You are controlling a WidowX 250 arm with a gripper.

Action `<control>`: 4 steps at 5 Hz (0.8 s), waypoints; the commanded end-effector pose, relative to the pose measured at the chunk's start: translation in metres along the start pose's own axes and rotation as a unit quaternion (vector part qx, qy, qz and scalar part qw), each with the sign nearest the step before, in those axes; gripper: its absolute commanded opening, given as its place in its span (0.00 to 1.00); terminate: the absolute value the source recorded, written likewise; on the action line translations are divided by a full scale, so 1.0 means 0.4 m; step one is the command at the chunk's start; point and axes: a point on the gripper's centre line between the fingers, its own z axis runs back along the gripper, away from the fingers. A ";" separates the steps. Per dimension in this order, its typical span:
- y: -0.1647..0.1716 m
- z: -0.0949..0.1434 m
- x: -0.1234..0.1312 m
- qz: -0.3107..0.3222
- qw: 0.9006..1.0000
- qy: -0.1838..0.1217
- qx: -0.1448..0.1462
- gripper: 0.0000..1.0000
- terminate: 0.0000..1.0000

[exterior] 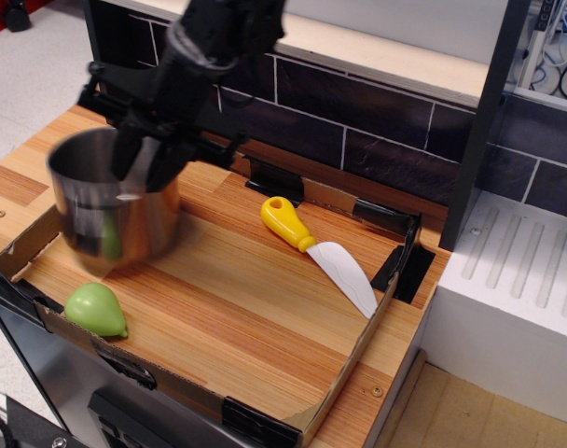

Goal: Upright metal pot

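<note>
The shiny metal pot (116, 210) stands nearly upright with its open mouth up, at the left of the wooden tray, slightly motion-blurred. My black gripper (145, 157) reaches down from above and has its fingers apart, over the pot's mouth toward its right side. Whether the pot's base rests on the tray floor or hangs just above it I cannot tell. The green pear (95, 309) lies in the tray's front left corner, just in front of the pot, and is reflected in the pot's wall.
A knife with a yellow handle (287, 223) and white blade (347, 273) lies in the tray's right half. Low cardboard walls (349, 369) ring the tray. A dark tiled wall (358, 112) stands behind, and a white ridged block (517, 289) at the right.
</note>
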 end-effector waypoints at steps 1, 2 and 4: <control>-0.027 0.021 0.048 0.023 0.999 -0.032 -0.020 1.00 0.00; -0.022 0.028 0.051 0.029 0.998 -0.042 -0.039 1.00 0.00; -0.010 0.018 0.072 0.053 0.996 -0.051 -0.044 1.00 0.00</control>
